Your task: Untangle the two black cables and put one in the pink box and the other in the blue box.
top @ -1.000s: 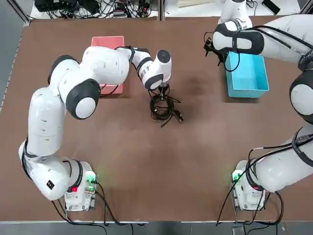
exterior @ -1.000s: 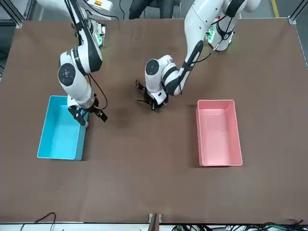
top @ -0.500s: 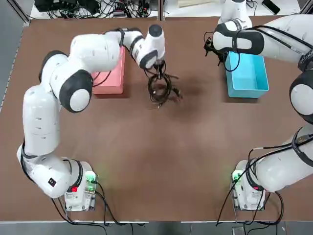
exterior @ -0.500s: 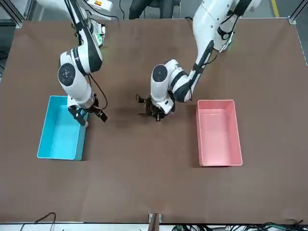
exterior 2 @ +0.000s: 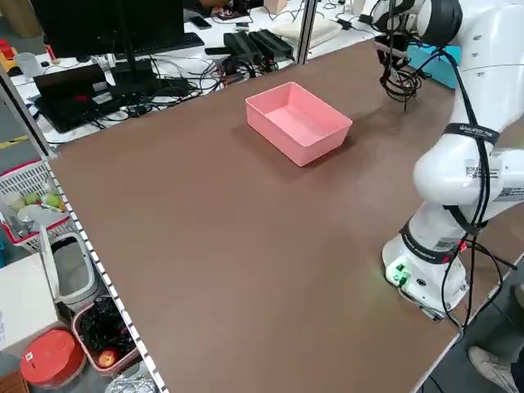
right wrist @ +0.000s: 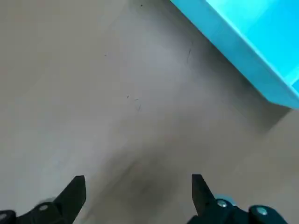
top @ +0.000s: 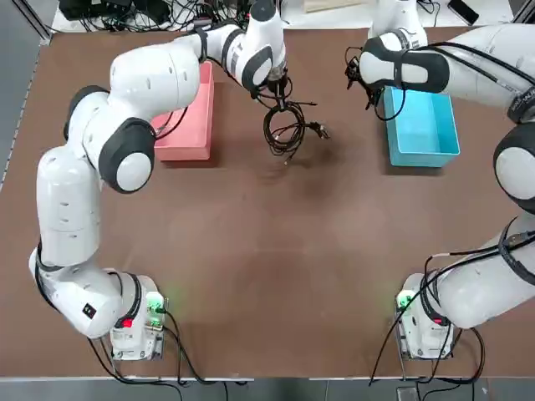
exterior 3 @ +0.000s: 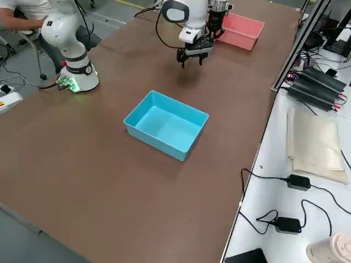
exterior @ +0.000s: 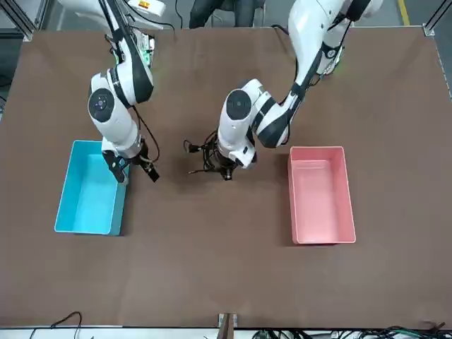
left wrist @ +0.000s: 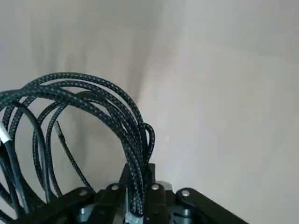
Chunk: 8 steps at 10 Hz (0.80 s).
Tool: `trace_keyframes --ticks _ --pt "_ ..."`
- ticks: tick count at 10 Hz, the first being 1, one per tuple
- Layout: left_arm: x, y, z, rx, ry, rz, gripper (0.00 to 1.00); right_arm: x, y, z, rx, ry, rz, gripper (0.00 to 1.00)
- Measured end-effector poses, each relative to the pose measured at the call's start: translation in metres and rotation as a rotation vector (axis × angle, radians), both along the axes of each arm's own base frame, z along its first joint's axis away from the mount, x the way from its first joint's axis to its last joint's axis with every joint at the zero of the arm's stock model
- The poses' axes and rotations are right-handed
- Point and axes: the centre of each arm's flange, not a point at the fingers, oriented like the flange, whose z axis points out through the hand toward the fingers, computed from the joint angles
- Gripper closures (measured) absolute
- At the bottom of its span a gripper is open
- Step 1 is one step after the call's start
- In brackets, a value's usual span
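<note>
Left end effector [top: 277, 86] clamped shut, raised; right end effector [right wrist: 138, 196] spread wide, hovering.

The two black cables [top: 287, 125], still a single tangled bundle of thin braided loops, hang above the counter from the clamped left gripper [top: 276, 86], between the empty pink box [top: 185, 113] and the empty blue box [top: 420, 125].

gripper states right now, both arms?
Left tool: closed on the black cables, bundle lifted between the boxes.
Right tool: open, empty, beside the blue box.
</note>
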Motion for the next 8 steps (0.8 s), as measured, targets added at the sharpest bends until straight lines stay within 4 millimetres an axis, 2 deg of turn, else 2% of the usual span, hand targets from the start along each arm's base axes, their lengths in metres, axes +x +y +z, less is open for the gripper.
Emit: trace_keyframes --ticks 5,8 --pt "0.014 -0.01 0.045 -0.085 -0.023 0.135 0.86 -0.012 0.023 0.006 -0.003 0.081 -0.136 0.0" --pt "0.017 -0.014 0.059 -0.111 -0.034 0.143 0.86 -0.018 0.046 0.016 0.019 0.09 -0.177 0.0"
